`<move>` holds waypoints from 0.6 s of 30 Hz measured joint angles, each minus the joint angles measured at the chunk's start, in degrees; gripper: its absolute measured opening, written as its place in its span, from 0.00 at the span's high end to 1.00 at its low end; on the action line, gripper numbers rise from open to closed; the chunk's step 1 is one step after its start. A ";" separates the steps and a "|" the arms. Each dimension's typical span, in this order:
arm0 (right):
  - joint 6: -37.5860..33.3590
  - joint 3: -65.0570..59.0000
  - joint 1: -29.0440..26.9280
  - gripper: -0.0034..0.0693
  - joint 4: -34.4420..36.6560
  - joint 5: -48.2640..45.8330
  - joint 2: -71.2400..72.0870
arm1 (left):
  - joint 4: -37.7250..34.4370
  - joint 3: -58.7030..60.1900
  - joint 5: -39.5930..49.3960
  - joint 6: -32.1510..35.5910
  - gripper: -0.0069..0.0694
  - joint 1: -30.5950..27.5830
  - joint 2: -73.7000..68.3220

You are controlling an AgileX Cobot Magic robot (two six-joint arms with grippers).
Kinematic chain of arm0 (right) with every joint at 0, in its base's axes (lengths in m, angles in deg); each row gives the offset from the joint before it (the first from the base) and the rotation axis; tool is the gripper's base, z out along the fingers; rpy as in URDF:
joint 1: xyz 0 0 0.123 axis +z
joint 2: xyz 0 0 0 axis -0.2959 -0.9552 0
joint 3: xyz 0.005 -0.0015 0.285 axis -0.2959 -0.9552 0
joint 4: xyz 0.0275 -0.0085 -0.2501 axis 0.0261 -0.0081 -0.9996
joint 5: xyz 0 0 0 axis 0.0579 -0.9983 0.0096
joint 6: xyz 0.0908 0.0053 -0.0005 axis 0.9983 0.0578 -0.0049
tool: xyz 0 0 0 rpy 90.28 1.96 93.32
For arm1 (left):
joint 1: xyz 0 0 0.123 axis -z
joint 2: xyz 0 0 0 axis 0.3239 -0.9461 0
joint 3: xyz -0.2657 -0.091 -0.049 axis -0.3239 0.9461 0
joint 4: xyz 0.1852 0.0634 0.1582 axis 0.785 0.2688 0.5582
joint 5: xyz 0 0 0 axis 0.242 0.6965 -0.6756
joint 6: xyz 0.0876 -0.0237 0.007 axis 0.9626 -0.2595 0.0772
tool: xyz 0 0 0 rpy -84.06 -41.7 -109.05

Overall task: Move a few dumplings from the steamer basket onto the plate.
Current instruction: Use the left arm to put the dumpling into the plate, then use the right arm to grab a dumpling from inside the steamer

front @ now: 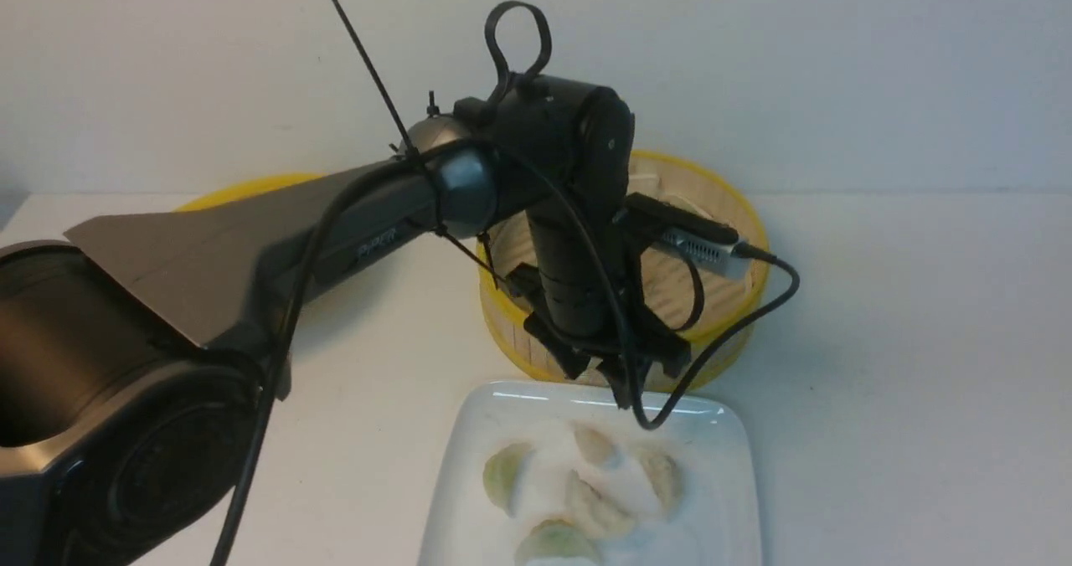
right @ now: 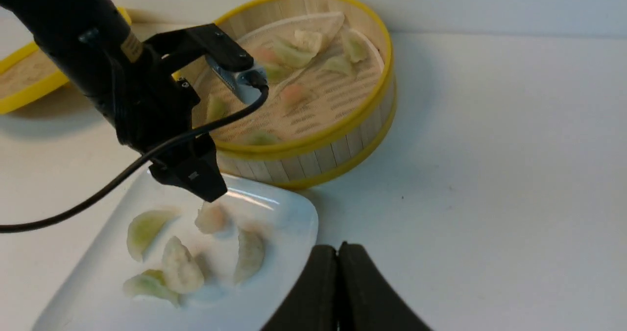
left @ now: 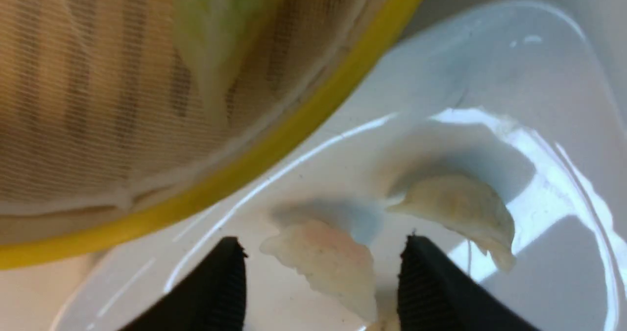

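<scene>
On the white table (front: 904,340), the front view is largely filled by the left arm (front: 377,231), by which most of the basket (front: 741,214) is hidden. The basket's inside is shown properly only in the right wrist view, where several dumplings (right: 294,52) are seen scattered on its liner. The plate (front: 469,465) is set just in front of the basket, on the robot's side, and a yellow-rimmed lid (front: 243,189) is seen at the far left. Five dumplings are counted on the plate in the front and right wrist views, but only three in the left wrist view. In that view a pink dumpling (left: 328,267) is seen lying on the plate near its far edge, below the left gripper (left: 323,245). Its long axis is set aslant to the line between the two fingers. An off-white dumpling (left: 460,208) is seen just beside it. The left gripper's fingers are held wide apart above the plate, and nothing is gripped. The right gripper (right: 338,248) is shown only in its own view. It is poised over the bare table beside the plate's corner, with its fingers pressed together and nothing held.
</scene>
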 joint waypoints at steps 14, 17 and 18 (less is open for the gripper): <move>-9.33 11.22 0.00 0.97 7.14 -6.09 -22.78 | 5.23 5.24 1.35 -2.03 0.92 -0.05 25.61; -10.46 17.39 1.09 0.97 7.22 -6.94 -29.03 | 5.23 11.10 1.52 -2.32 0.92 -0.05 33.60; -10.46 19.23 1.82 0.97 6.95 -6.94 -30.79 | 5.23 13.14 1.47 -2.37 0.92 -0.05 35.97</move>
